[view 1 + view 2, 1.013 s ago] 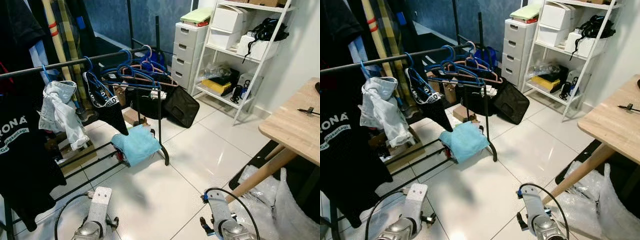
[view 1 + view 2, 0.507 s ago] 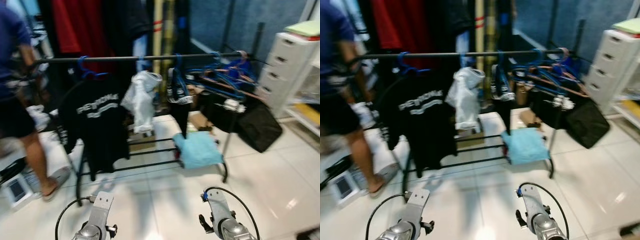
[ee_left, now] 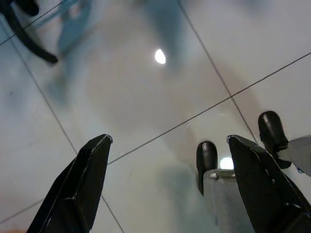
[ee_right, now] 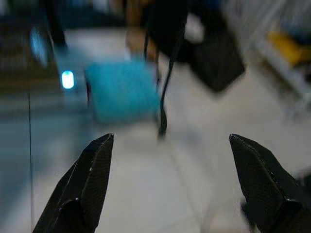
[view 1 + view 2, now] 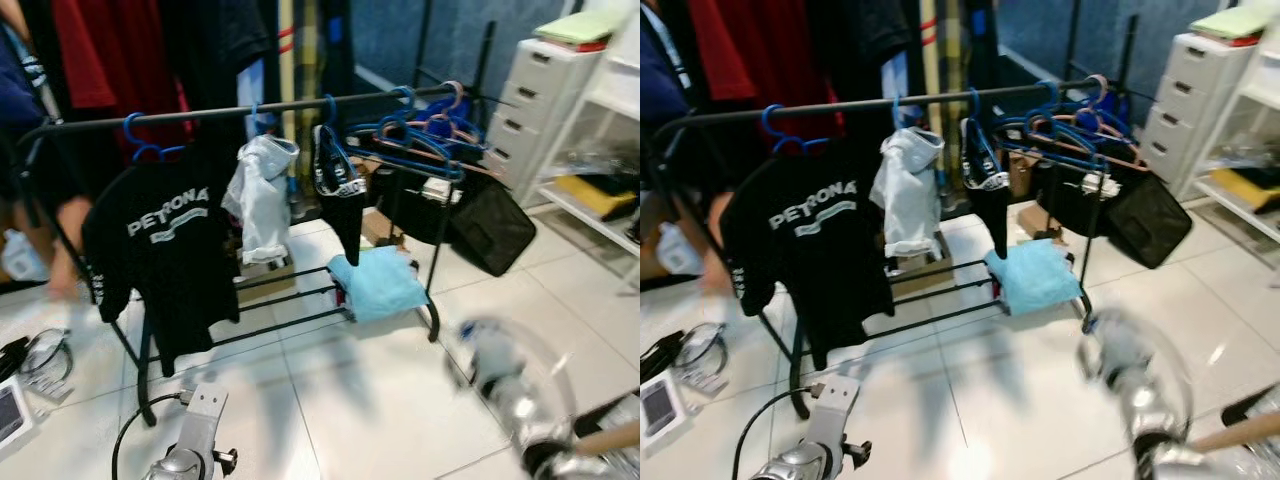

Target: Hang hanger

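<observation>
The left arm (image 5: 190, 440) is silver, with a flat grey plate and a black cable (image 5: 135, 425) looping off it. Each gripper has two long black fingers (image 3: 80, 187) (wedge-shaped, faintly textured). The right arm (image 5: 1135, 385) is a silver blur.

The right arm (image 5: 515, 395) is smeared by motion blur. A person (image 5: 60, 240) behind the black T-shirt (image 5: 165, 255) is mostly hidden and blurred.

Glossy white tiled floor (image 5: 360, 390) reflecting ceiling light. Dark blue wall (image 5: 400, 40) at rear. White drawer unit (image 5: 535, 95) and white open shelving (image 5: 600, 210) at right. Black bag (image 5: 495, 225) on the floor beside them.
</observation>
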`<state>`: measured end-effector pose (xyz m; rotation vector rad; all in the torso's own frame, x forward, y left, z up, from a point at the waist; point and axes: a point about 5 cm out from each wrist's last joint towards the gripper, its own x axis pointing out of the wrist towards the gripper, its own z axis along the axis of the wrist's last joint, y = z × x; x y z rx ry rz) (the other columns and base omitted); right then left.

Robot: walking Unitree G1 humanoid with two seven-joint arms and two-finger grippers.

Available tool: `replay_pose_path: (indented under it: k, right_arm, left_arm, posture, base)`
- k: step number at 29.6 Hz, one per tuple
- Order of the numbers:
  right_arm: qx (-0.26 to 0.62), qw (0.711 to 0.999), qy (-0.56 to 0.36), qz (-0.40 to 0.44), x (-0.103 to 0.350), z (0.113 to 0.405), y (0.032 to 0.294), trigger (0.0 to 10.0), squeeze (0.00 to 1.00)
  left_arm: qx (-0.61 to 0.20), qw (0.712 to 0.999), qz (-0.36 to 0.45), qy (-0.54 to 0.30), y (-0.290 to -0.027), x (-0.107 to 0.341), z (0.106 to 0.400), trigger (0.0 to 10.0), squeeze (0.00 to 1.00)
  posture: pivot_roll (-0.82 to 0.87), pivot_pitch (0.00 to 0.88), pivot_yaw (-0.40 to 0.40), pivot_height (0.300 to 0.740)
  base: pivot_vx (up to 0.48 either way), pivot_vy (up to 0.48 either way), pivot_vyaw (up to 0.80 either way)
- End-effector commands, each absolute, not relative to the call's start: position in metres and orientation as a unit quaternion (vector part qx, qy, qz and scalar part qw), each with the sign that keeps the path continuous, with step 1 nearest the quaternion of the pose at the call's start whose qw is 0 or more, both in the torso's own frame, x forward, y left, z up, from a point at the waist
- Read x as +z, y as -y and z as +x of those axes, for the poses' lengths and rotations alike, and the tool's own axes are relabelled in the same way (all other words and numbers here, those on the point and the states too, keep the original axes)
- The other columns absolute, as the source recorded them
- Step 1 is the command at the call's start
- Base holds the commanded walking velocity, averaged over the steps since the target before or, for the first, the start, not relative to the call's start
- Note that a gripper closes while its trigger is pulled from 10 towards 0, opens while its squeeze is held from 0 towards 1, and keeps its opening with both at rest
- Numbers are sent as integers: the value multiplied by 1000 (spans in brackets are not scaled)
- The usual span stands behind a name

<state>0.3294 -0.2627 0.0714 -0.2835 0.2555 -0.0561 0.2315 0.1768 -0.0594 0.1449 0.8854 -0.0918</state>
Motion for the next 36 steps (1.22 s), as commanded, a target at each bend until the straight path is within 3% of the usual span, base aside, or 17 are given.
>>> replay_pose_path:
  k: [1, 5, 11, 27, 36]
  right_arm:
    - [-1, 983, -121, -140, 69, 331, 250, 10000, 0]
    - [29, 987, -43, -153, 104, 351, 240, 10000, 0]
    - [52, 988, 6, -143, 130, 360, 239, 10000, 0]
    - [105, 983, 50, -142, 153, 370, 223, 10000, 0]
    - [98, 984, 74, -129, 170, 375, 227, 10000, 0]
  left_arm:
    - [-44, 898, 67, -432, -178, -60, 231, 10000, 0]
    - [-47, 898, 68, -432, -177, -60, 231, 10000, 0]
    - [-48, 898, 69, -432, -177, -60, 231, 10000, 0]
    - [-51, 896, 72, -435, -178, -60, 231, 10000, 0]
    - [-53, 896, 72, -435, -178, -60, 231, 10000, 0]
  posture:
    - [-62, 0, 4, 740]
    - [-68, 0, 8, 740]
    - [-69, 0, 9, 740]
    - [-73, 0, 14, 740]
    - [-75, 0, 16, 740]
  base:
    - [251, 0, 0]
    - [254, 0, 0]
    - [261, 0, 0]
    - [280, 0, 0]
    - [287, 0, 0]
